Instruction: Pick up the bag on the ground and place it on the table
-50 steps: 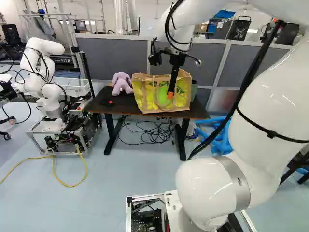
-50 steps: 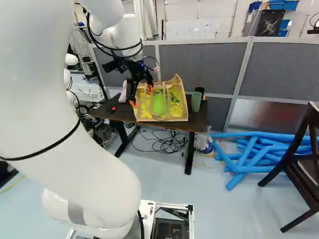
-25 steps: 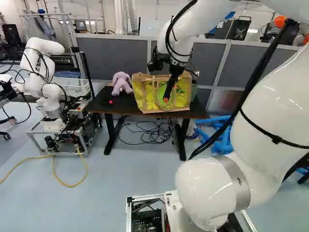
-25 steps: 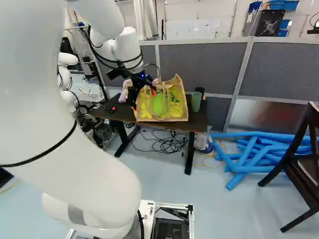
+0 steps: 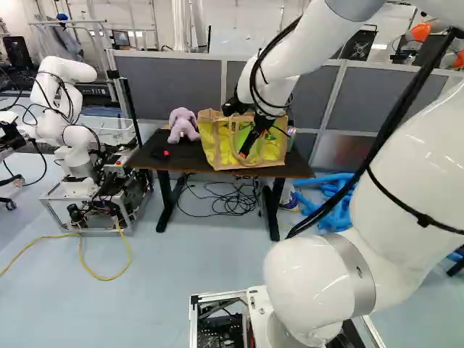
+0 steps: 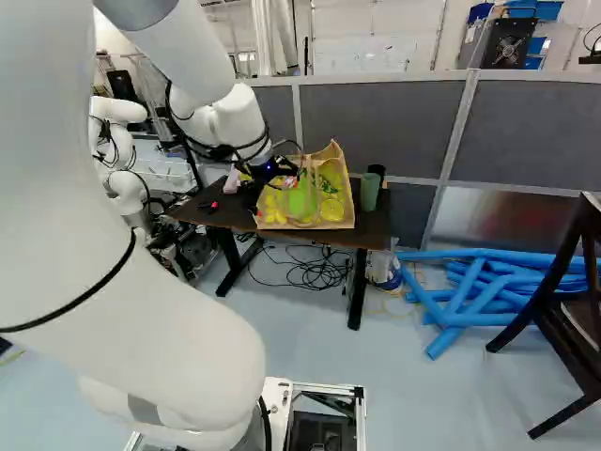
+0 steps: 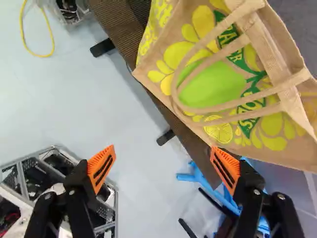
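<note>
One bag (image 5: 218,145) is sitting on the table (image 5: 172,155), same spot as before, while the gripper (image 7: 163,148) has tilted differently, wide open, handles (image 7: 296,79) loose, so placing's probably done.

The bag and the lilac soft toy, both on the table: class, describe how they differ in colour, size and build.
Colour: the bag is tan with yellow and green fruit prints, while the soft toy looks plain lilac.
Size: the bag is clearly the larger; the soft toy is much smaller.
Build: the bag is boxy with looped handles; the soft toy is rounded and animal-shaped.
Shared: both rest on the dark table.
</note>
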### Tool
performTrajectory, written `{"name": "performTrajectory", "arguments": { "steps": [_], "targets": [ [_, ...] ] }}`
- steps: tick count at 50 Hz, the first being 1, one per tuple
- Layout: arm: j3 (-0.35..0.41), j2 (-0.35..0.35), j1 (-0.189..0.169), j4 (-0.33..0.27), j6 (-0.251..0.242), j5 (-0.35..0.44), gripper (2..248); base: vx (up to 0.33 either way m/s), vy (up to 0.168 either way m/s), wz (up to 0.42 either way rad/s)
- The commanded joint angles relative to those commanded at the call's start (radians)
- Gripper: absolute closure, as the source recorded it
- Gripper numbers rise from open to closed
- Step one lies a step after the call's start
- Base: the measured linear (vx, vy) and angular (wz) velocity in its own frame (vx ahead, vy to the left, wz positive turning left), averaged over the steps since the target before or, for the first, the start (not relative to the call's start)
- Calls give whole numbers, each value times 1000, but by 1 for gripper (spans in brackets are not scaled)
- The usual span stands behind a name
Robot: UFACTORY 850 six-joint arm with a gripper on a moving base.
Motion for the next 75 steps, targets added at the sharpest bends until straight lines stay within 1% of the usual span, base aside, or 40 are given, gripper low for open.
{"name": "performTrajectory", "arguments": {
  "steps": [18,39,55,75],
  "targets": [
    [140,37,-2,1,167,257,3,0,0,0],
    [286,76,-4,2,342,525,3,0,0,0],
    [382,101,-6,3,456,700,3,0,0,0],
    [477,127,-7,3,571,876,3,0,0,0]
  ]
}}
